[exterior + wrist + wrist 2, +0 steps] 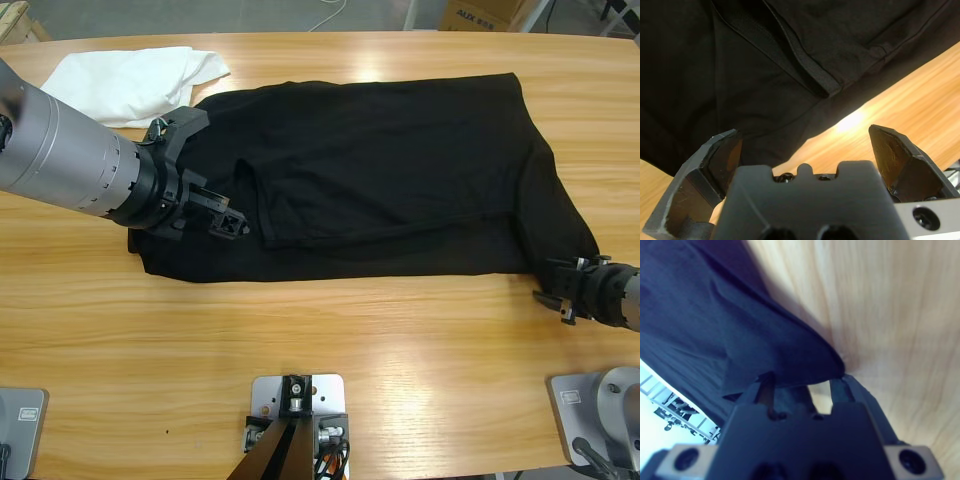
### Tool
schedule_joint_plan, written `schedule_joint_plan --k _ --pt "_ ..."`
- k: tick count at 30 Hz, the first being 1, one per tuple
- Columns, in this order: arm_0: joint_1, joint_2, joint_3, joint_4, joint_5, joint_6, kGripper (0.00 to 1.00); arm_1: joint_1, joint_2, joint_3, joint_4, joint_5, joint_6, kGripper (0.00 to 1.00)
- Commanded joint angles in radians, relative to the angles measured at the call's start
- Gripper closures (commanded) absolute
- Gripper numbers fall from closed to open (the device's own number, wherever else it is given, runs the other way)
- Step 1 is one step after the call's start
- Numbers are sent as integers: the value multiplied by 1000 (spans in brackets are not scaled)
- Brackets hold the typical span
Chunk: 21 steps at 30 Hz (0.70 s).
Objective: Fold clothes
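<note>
The black T-shirt (400,170) lies spread across the table, with one flap folded over its middle. My left gripper (235,225) hovers over the shirt's lower left part, close to the flap's edge. In the left wrist view the left gripper (805,145) is wide open and holds nothing, with black fabric (740,60) and a seam beyond it. My right gripper (553,285) sits at the shirt's lower right corner. In the right wrist view the right gripper (805,380) is narrowly open, and the cloth corner (790,355) lies right at its tips.
A white garment (130,80) lies crumpled at the back left, touching the shirt's top edge. Bare wooden table (300,330) runs along the front. A cardboard box (480,14) stands on the floor behind the table.
</note>
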Motion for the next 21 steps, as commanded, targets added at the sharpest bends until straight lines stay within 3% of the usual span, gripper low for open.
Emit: schedule_joint_plan --k 1,14,21 --pt "14 39 28 -13 12 11 13 20 81 33 4 -18 9 690" --pt "14 23 55 -29 7 10 13 32 10 -5 66 -108 -237 1000" --pt "14 18 67 -29 6 10 13 -3 37 -65 6 -128 -426 1000"
